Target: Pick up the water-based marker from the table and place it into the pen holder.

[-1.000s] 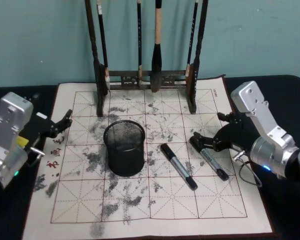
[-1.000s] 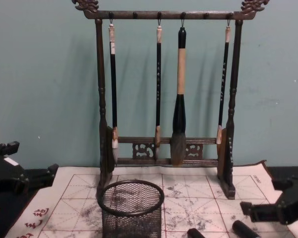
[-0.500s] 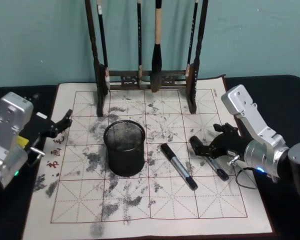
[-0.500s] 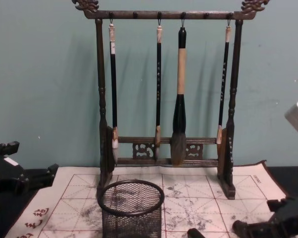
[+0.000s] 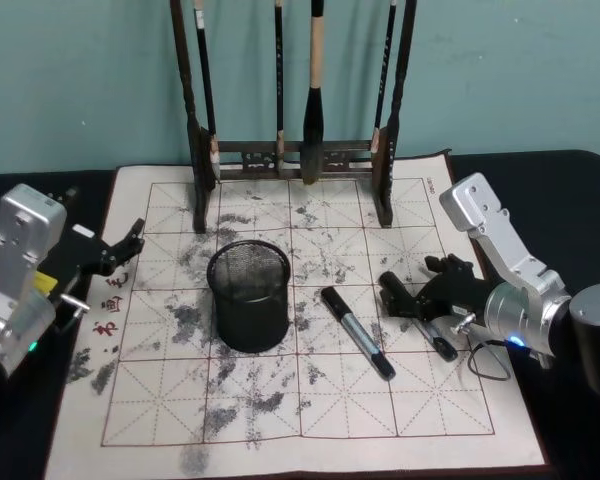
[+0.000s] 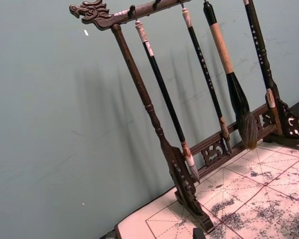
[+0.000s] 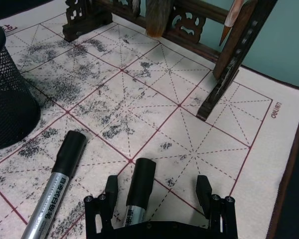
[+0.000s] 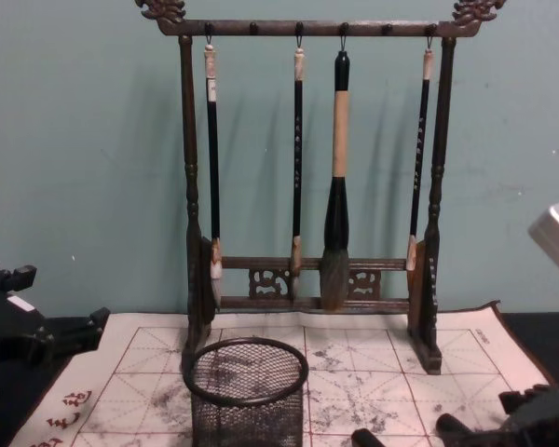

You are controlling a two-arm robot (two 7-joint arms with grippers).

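- Head view reference: the dark table [image 5: 565, 190] carries a white grid-ruled mat [image 5: 310, 405], heavily ink-stained, which covers most of the working area.
- Wooden brush rack [image 5: 290, 155]: stands upright at the far edge of the mat, with four brushes [image 8: 337, 186] hanging from its top bar (the chest view shows the bar and its carved ends).
- Right gripper [image 7: 157, 189]: lowered to the mat on the robot's right. Its fingers are spread apart and straddle the water-based marker without clamping it.
- Left gripper [image 5: 130, 243]: hovers at the left edge of the mat, well apart from the pen holder. Its fingers are released and hold nothing.
- Pen holder [image 5: 248, 300]: black wire-mesh cup, upright on the mat, left of centre and in front of the rack.
- Second marker [image 5: 358, 333]: lies flat on the mat between the pen holder and the right gripper, touching neither.
- Water-based marker [image 7: 139, 186]: lies flat on the mat between the right gripper's fingers, black cap pointing toward the rack. In the right wrist view it sits just beside one finger, with a clear gap to the other.
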